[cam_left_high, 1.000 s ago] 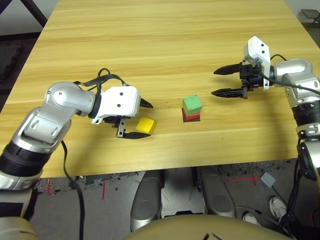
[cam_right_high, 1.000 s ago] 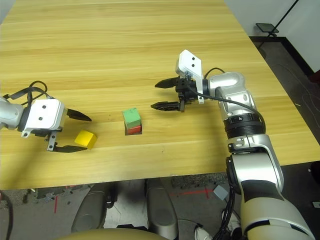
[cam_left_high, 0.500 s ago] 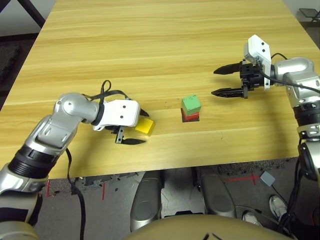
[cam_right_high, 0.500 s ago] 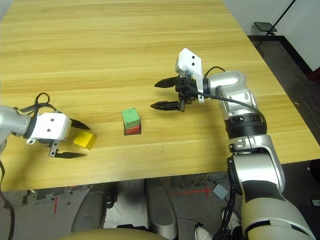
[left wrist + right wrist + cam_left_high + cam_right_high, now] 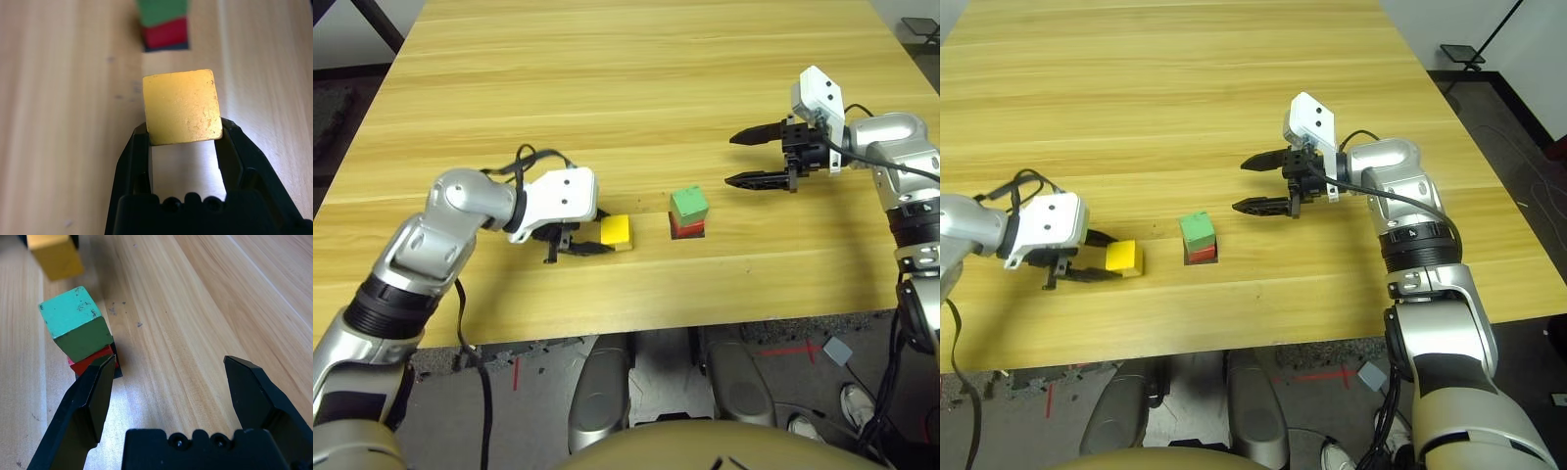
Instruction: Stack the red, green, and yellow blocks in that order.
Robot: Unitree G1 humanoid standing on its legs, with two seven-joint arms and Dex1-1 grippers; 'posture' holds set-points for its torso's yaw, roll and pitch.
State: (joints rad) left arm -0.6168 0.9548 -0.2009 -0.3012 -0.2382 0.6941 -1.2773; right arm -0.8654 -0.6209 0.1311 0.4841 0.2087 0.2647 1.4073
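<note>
Left wrist view: the black two-fingered left gripper (image 5: pixel 184 131) is gripping the yellow matte cube (image 5: pixel 183 107) beside the stack. Green matte cube (image 5: pixel 689 205) is sitting on red matte cube (image 5: pixel 687 231); yellow's placing is remaining. Beyond the stack, the black right gripper (image 5: pixel 742 160) is standing wide open, empty.

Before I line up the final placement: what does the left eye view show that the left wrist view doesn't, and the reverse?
Only the left eye view: the right gripper, open over the table's right side.

Only the left wrist view: the scuffed yellow face clamped between the left gripper's fingertips.

Both: the yellow block, the green block on the red block, and the black patch beneath.
</note>
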